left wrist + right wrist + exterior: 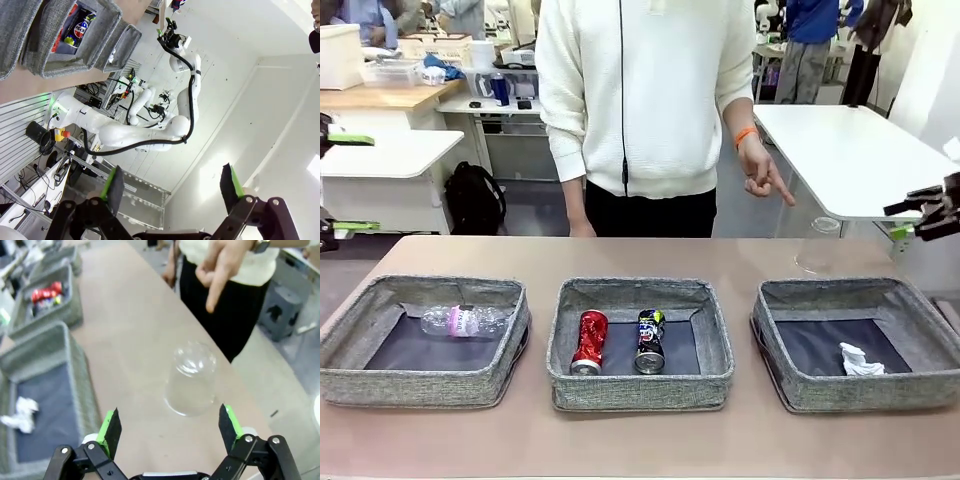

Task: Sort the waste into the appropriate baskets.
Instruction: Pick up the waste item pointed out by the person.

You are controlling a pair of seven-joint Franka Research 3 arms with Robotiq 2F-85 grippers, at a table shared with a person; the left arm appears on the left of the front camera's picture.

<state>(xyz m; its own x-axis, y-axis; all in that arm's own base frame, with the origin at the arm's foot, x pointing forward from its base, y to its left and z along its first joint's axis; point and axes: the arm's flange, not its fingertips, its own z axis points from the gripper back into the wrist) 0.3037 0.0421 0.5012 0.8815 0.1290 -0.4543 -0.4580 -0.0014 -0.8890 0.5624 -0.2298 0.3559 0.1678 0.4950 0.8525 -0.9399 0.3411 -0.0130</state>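
Observation:
Three grey baskets stand in a row. The left basket (420,386) holds a clear plastic bottle (465,321). In the middle basket (640,391) lie a red can (590,341) and a dark can (650,340). A white paper wad (861,360) rests in the right basket (865,396). A clear plastic cup (817,246) (191,380) stands upside down on the table behind the right basket. My right gripper (906,218) (169,427) hovers open just short of the cup. My left gripper (340,185) (172,190) is open at the far left, holding nothing.
A person in a white sweater stands at the far side, one hand (766,181) (220,270) pointing down toward the cup. The right basket's wall (82,385) lies close beside the cup. Bare table runs along the far edge and in front of the baskets.

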